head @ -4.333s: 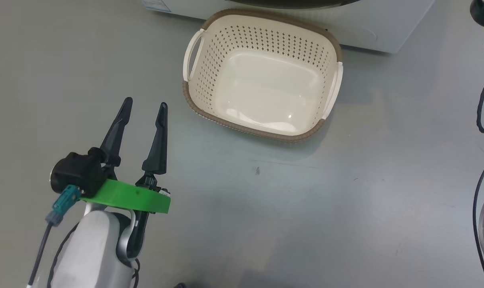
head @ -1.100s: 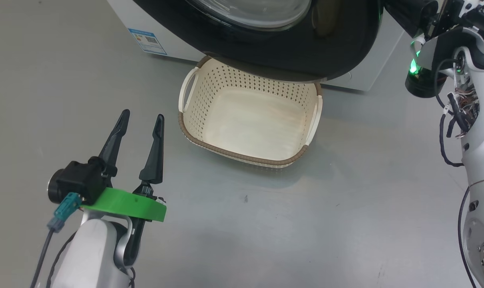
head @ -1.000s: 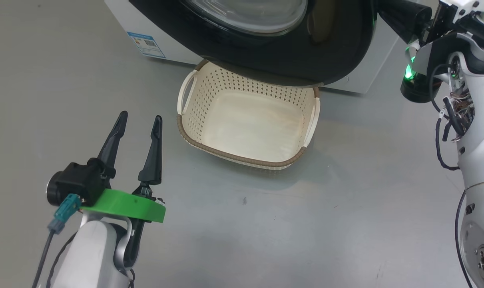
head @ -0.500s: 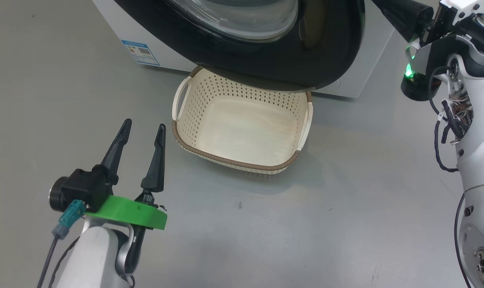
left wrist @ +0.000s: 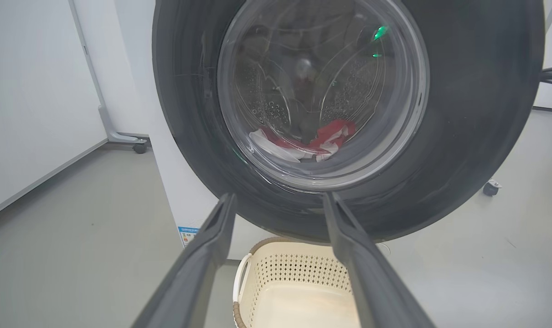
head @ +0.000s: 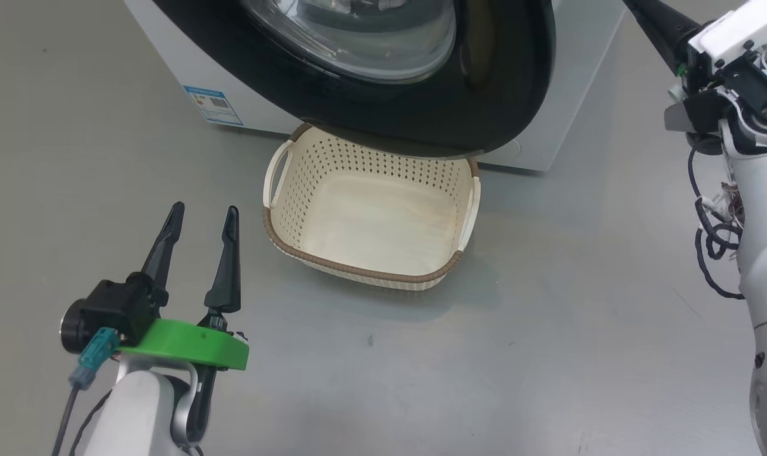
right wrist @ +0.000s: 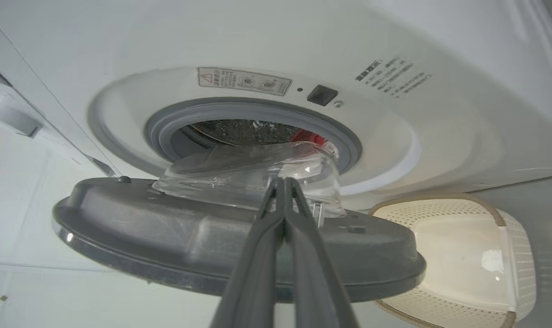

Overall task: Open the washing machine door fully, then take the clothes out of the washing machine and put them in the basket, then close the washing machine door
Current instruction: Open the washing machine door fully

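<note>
Floor (head: pixel 548 316): grey, smooth and a little shiny, with a few small dark marks; the machine and the basket stand directly on it.
Room: white wall panels (left wrist: pixel 29 91) are at the left in the left wrist view, and a small caster wheel (left wrist: pixel 139 148) of some stand is behind the machine.
Washing machine (head: pixel 576 76): white, front-loading, with a blue sticker (head: pixel 213 105) low on its front.
Washing machine door (head: pixel 497 76): round and black-rimmed, with a clear glass bowl (head: pixel 358 38). It is swung partly out from the front, and in the head view it overhangs the far edge of the basket.
Drum (right wrist: pixel 239 130): dimpled steel, inside the grey rubber seal (right wrist: pixel 257 109). It holds the clothes (left wrist: pixel 332 131), red with white parts, lying at its bottom (seen through the glass in the left wrist view).
Basket (head: pixel 364 273): cream, perforated, with a brown rim. It is on the floor just in front of the machine, and its smooth bottom shows bare.
Left gripper (head: pixel 204 208): above the floor, left of the basket, fingers spread apart with nothing between them.
Right gripper (right wrist: pixel 282 181): fingers pressed together, gripping nothing. The tips are at the inner side of the door, before the glass bowl (touching or not, I cannot tell).
</note>
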Tool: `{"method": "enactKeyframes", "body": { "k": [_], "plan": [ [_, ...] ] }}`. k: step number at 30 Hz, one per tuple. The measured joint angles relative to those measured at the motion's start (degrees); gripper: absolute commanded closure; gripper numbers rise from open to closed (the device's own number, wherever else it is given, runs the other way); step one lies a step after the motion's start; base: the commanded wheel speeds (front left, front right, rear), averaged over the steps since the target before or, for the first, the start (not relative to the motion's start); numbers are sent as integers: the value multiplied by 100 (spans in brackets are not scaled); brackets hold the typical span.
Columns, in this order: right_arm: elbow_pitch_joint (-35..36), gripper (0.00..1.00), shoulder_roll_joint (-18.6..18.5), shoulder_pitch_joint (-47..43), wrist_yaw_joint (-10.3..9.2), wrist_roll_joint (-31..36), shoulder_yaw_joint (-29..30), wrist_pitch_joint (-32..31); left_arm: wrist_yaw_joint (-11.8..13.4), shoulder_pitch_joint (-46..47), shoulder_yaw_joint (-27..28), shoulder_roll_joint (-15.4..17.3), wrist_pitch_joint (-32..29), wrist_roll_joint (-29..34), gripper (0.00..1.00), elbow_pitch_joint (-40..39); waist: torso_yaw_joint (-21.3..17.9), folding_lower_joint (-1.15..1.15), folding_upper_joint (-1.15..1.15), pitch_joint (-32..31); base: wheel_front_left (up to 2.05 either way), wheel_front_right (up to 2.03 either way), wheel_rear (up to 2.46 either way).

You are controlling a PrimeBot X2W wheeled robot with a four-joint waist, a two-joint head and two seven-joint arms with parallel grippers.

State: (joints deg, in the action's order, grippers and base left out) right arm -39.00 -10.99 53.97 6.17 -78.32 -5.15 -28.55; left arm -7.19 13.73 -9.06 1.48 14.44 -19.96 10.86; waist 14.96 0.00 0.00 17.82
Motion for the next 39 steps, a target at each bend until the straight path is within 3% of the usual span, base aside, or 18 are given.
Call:
{"method": "enactKeyframes", "body": {
  "k": [7,19,33,39],
  "plan": [
    [377,100,-415,-469,83,1140,-657,633,0,-124,97,3,0,32,0,9,-179,0,0,-220,0,0,0],
    [1683,100,-740,-1451,82,2739,-1815,2149,0,-333,315,70,0,91,0,-24,-567,0,0,-535,0,0,0],
    [1935,100,-1055,-2564,63,3599,-1835,3483,0,-472,321,78,0,135,0,-58,-824,0,0,-731,0,0,0],
    [2091,100,-994,-2985,-219,3697,-1774,3879,0,-539,323,78,0,135,0,-79,-863,0,0,-768,0,0,0]
  ]
}}
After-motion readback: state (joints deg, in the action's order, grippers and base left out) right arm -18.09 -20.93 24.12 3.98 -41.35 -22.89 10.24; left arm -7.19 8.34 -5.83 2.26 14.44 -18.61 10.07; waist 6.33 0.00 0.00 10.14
